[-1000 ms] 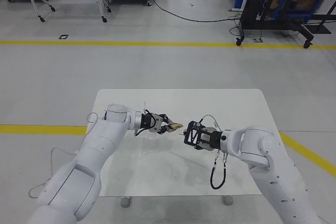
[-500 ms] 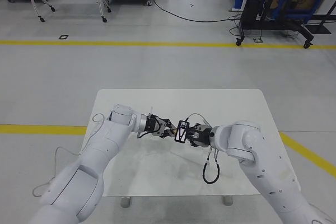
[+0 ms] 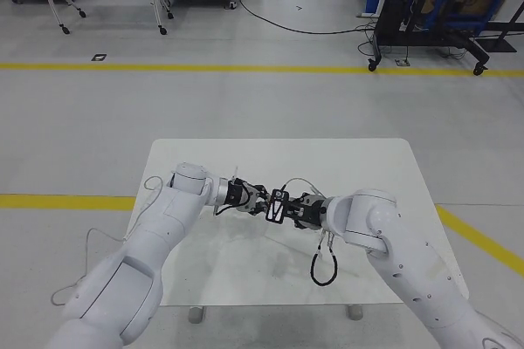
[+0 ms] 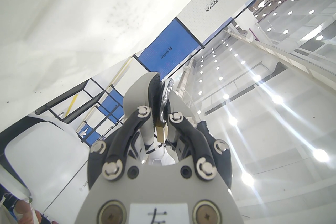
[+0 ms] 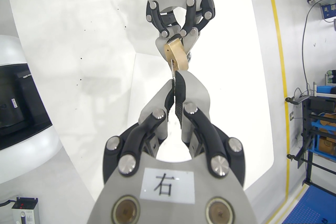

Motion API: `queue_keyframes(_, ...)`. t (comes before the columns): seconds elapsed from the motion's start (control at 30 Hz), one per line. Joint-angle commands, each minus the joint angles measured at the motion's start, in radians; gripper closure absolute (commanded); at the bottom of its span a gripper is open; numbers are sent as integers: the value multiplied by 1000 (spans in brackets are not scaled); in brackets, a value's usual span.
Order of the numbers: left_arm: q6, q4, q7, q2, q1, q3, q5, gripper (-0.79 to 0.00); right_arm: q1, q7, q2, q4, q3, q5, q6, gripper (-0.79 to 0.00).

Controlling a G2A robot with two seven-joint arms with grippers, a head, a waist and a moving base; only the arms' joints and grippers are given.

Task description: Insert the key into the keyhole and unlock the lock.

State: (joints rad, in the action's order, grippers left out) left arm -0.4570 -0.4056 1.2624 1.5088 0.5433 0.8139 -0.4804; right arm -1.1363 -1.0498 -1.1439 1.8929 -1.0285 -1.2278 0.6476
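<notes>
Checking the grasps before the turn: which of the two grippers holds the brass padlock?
The left gripper, shut on the brass padlock. The right gripper instead pinches the key, its tip at the keyhole.

Both arms bend at the elbow and stretch in toward each other, so the two grippers are nose to nose. The left gripper (image 3: 256,199) is squeezed tight on the lock (image 5: 177,55). The right gripper (image 5: 175,79) faces it, squeezed tight on the key (image 5: 173,69).

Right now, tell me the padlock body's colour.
Brass gold; the padlock shows best in the right wrist view.
</notes>
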Motion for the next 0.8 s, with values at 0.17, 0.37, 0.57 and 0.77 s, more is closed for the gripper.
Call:
queue_keyframes(0.17,24,-1,-91,-1,-2,13,2,0,-12,-20,3,37,17,-64,-48,0)
queue_keyframes(0.37,29,-18,-103,-2,6,17,8,0,-15,-71,2,53,49,-137,-85,0)
queue_keyframes(0.57,28,-32,-112,-3,13,17,17,0,11,-118,-8,52,110,-201,-111,0)
queue_keyframes(0.77,29,-41,-122,-3,17,18,26,0,45,-149,-25,25,171,-241,-150,0)
